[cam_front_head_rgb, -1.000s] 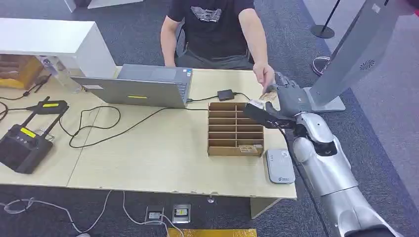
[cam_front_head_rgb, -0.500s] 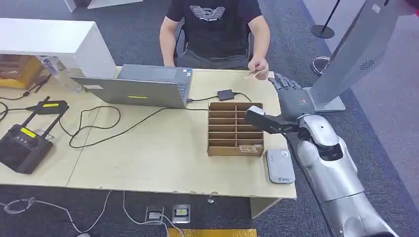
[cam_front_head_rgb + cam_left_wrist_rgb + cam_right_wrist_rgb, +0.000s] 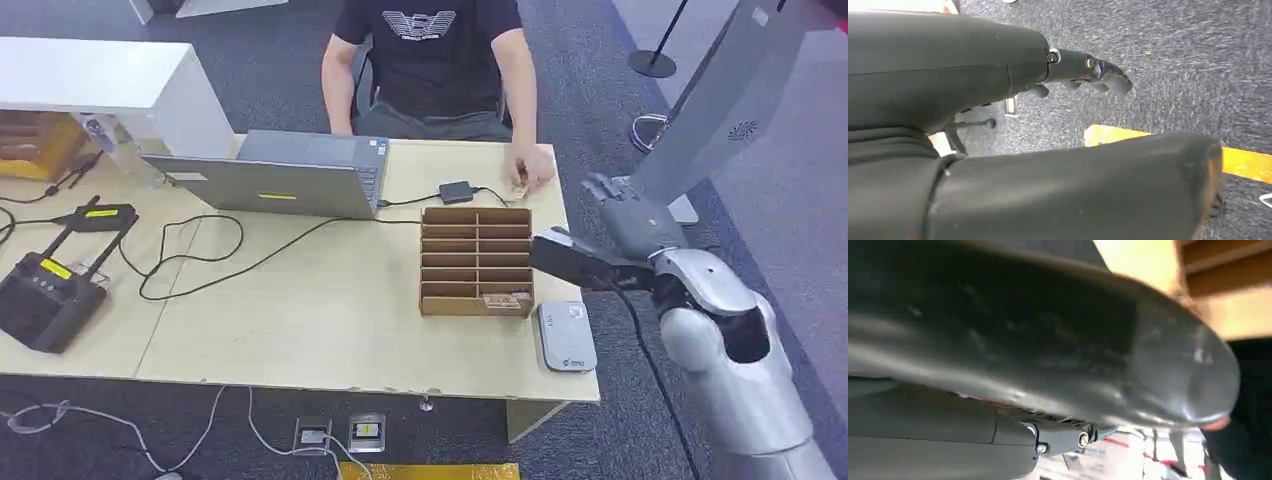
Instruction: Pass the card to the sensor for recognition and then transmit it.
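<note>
I see the card (image 3: 519,184) on the far side of the table (image 3: 330,300), under the person's hand (image 3: 530,166); it is small and I cannot make out its face. It lies ahead and to the left of my right hand (image 3: 625,215), well apart from it, with the wooden slotted organizer (image 3: 476,261) between and nearer to me. My right hand hangs beyond the table's right edge, empty, its fingers spread loosely with the thick thumb reaching toward the organizer. The grey sensor pad (image 3: 566,336) lies on the table just to the near left of that hand, beside the organizer's near right corner. A small tan item sits in the organizer's nearest right slot; I cannot tell what it is. Farther left of the hand are a laptop (image 3: 280,175) and trailing cables. My left hand (image 3: 1083,75) hangs over the carpet, holding nothing, fingers a little curled; I cannot tell how far they close.
</note>
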Controlling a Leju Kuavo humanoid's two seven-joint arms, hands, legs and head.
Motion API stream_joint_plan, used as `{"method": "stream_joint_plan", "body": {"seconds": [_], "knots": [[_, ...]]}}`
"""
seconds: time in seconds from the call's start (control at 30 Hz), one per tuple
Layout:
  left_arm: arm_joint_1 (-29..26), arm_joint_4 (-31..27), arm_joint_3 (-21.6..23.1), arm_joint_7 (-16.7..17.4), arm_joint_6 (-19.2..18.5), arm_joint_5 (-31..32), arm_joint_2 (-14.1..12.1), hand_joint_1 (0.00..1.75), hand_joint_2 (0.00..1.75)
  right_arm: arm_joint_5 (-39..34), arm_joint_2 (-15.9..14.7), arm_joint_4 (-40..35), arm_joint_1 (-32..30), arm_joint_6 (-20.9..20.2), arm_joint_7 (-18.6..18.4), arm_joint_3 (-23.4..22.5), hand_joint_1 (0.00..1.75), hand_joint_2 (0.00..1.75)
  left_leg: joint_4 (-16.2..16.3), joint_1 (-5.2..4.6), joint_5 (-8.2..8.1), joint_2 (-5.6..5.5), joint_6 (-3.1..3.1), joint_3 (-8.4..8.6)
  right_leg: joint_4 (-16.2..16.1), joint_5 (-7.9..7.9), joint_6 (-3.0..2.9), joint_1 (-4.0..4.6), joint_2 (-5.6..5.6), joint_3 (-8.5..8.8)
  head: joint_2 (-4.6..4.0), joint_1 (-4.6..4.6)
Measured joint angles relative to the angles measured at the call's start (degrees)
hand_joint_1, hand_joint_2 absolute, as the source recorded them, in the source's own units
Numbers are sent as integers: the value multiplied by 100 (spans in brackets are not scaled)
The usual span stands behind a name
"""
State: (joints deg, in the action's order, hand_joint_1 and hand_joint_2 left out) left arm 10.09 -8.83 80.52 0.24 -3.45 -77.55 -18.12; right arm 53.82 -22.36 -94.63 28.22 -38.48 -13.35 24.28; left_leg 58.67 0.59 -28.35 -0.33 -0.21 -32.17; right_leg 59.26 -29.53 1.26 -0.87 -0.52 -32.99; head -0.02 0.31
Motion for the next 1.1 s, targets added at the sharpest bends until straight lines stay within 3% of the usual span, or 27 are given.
{"method": "stream_joint_plan", "body": {"seconds": [0.07, 0.1, 0.27, 0.43, 0.57, 0.77, 0.8, 0.93, 0.97, 1.1], "knots": [[0, 0, 0, 53, 37, -61, 0, 0, 0, -138, -180, -520, -266, -154, -257, -2, 0, 0, 0, 0, -3, 6, -1, 1, -1, 0, 0, 0, 5, -1, 0, 0], [1, 0, 0, 68, 61, -88, 2, 0, 0, -188, -254, -719, -388, -167, -344, -2, 0, 175, 0, 0, -7, 6, -1, 1, -1, -1, 0, 0, 7, -1, 0, -2], [3, 0, 0, 136, 179, -203, 22, 0, 0, -269, -442, -1381, -888, 15, -582, 22, 0, 175, -2, 1, -8, 12, -1, 3, -1, -1, 0, 1, 9, 0, 0, -2], [6, -2, -9, 247, 336, -317, 78, 0, 0, -152, -444, -1616, -1351, 646, -894, 162, 0, 175, -2, 2, -7, 11, -1, 2, 0, -1, 0, 1, 11, 1, 0, -2], [18, -2, -20, 339, 492, -409, 122, 0, 0, 395, -374, -1647, -1572, 1341, -1043, 310, 0, 175, -3, 2, -7, 12, -1, 1, 0, -1, 0, 1, 11, 1, 0, 0], [24, -2, -31, 365, 555, -424, 181, 0, 0, 681, -250, -1636, -1743, 1647, -1033, 522, 0, 175, -3, 2, -8, 12, -1, -2, 0, -2, -1, 1, 11, 1, 0, 0], [24, -2, -35, 376, 579, -439, 192, 0, 0, 756, -212, -1605, -1765, 1832, -934, 569, 0, 175, -4, 2, -8, 11, -1, -3, 0, -2, -2, 1, 12, 0, 0, 2], [44, -2, -59, 396, 730, -479, 284, 0, 0, 933, -61, -784, -1653, 3159, 101, 842, 0, 175, -5, 2, -7, 14, -1, -2, 0, -2, -2, 1, 12, 3, 0, -2], [45, -2, -59, 398, 752, -483, 302, 0, 0, 981, -20, -520, -1598, 3360, 192, 879, 0, 175, -5, 2, -6, 11, -2, -2, 0, -2, -1, 1, 6, 4, 0, 2], [44, -2, -61, 411, 769, -494, 354, 0, 0, 1018, 135, 178, -1510, 3527, 277, 1010, 0, 175, -4, 2, -4, 7, -1, -3, 1, -2, -1, 1, 0, 5, 0, -2]]}}
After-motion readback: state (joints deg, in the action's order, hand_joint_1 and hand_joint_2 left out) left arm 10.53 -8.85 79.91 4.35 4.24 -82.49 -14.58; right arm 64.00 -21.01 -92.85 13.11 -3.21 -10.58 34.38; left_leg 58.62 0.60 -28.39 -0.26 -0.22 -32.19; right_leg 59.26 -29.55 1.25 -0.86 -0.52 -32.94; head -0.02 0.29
